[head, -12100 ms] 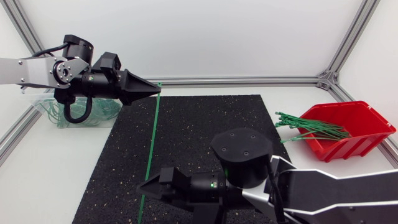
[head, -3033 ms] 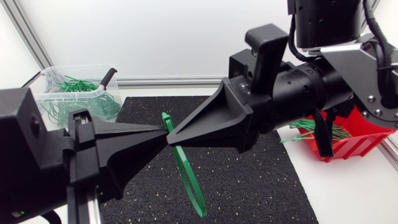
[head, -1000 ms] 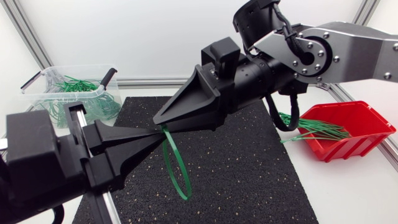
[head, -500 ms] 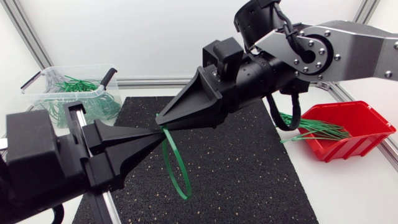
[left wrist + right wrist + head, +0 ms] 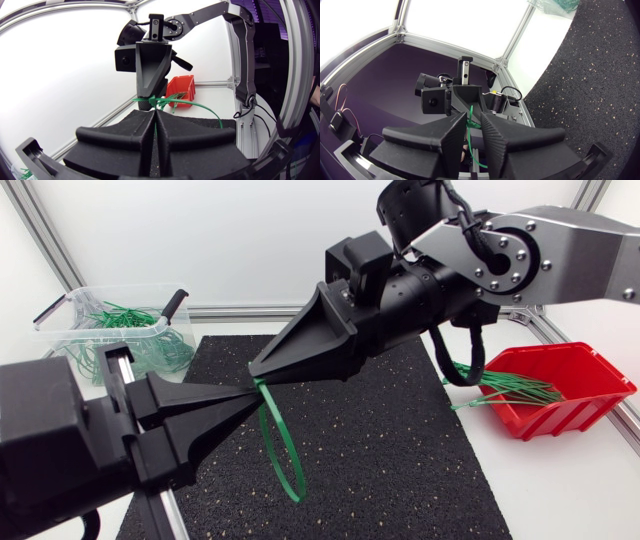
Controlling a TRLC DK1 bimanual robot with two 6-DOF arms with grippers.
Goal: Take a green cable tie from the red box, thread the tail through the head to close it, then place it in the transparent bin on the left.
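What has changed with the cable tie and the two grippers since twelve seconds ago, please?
Then the cable tie lay straight on the mat, the grippers apart; now it hangs as a loop, pinched by the left gripper and right gripper tip to tip above the mat. The red box and transparent bin stayed put.

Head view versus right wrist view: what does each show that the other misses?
Only the head view: the red box and the tie's whole loop, hanging over the mat. Only the right wrist view: the tie standing between the right gripper's fingers. Both: the tie, the mat, the bin and the left gripper.
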